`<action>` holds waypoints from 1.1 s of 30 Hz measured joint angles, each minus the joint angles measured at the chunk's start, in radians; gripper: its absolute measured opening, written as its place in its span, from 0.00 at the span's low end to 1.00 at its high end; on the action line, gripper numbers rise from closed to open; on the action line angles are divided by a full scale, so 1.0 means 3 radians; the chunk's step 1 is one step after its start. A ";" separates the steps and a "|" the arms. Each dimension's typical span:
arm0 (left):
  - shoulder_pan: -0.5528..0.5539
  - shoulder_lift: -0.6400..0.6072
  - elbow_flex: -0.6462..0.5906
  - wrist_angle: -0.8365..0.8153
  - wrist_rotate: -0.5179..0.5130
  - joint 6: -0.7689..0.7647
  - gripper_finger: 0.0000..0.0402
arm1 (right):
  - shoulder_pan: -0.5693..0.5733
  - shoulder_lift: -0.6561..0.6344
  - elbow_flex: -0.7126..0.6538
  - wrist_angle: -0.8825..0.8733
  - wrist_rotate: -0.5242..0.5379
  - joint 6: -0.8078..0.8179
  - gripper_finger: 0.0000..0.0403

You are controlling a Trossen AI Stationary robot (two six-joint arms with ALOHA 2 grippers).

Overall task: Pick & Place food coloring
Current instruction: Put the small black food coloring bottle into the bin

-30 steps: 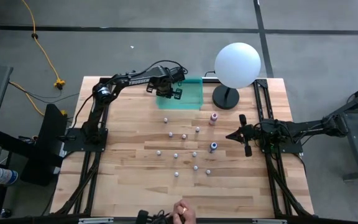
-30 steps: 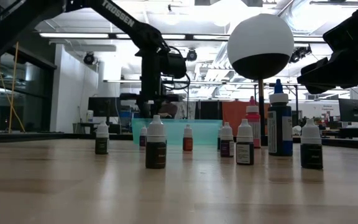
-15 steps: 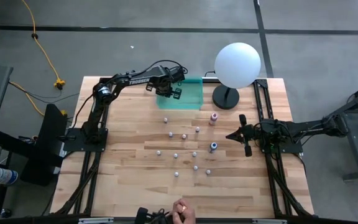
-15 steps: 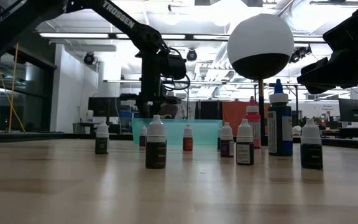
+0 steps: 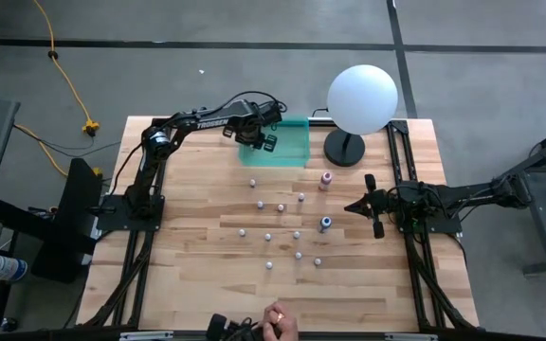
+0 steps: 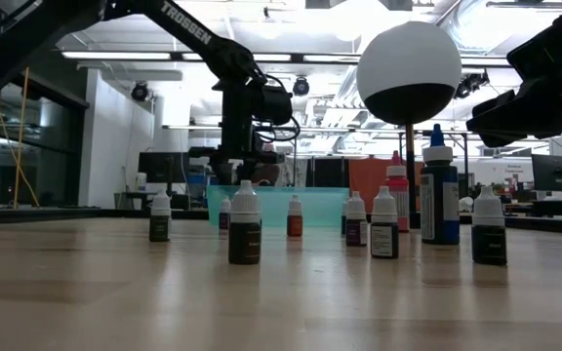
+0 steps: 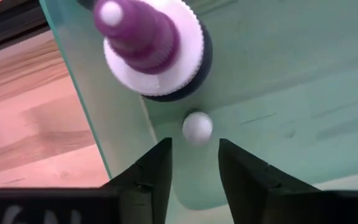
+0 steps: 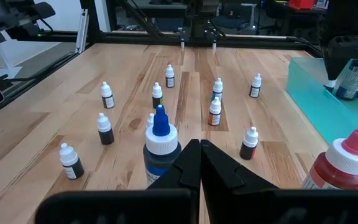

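Ten tiny white-capped bottles (image 5: 267,237) stand on the open table (image 5: 197,275), along with one blue-capped bottle (image 5: 325,224) and one pink-capped bottle (image 5: 326,178). There is also one teal tray (image 5: 292,152) and one globe lamp (image 5: 362,98).

A light wooden table (image 5: 197,284) stands on a grey floor (image 5: 254,76). At its far edge lies a see-through teal tray (image 5: 292,142). Just beside the tray stands a lamp with a big white globe (image 5: 361,98) on a round black base (image 5: 343,150). A yellow cable (image 5: 64,76) runs across the floor, close to the left side of the table.
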 joint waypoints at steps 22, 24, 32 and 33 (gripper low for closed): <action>-0.0248 -0.0193 0.0811 -0.0592 -0.0039 0.0865 0.34 | 0.0001 0.0000 0.0000 0.0001 0.0000 0.0000 0.00; -0.0317 -0.0285 0.0828 -0.0831 -0.0036 0.0969 0.34 | 0.0001 0.0001 0.0000 0.0000 0.0001 0.0000 0.00; -0.0706 -0.0719 0.0655 -0.1218 -0.0116 0.1230 0.34 | 0.0001 0.0003 -0.0001 -0.0005 0.0000 -0.0001 0.00; -0.0770 -0.0773 0.0593 -0.1214 -0.0114 0.1244 0.34 | 0.0001 0.0001 0.0000 -0.0005 -0.0001 -0.0001 0.00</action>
